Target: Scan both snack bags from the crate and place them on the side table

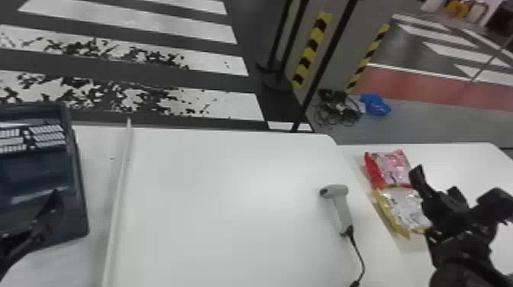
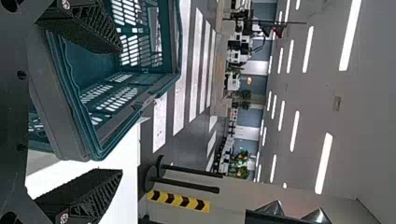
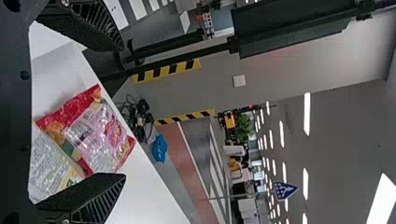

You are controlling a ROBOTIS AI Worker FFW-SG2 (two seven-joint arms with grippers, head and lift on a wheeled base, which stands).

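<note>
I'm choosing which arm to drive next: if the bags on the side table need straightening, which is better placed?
Right, I'd say. The right gripper is open beside the red bag and yellow bag on the side table; the left gripper is at the crate, across the main table.

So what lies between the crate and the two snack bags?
Going from the crate to the snack bags, the head view shows a thin white rail, a bare stretch of white tabletop, then the grey scanner.

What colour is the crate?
Teal with a dark grey rim; the crate shows best in the left wrist view.
</note>
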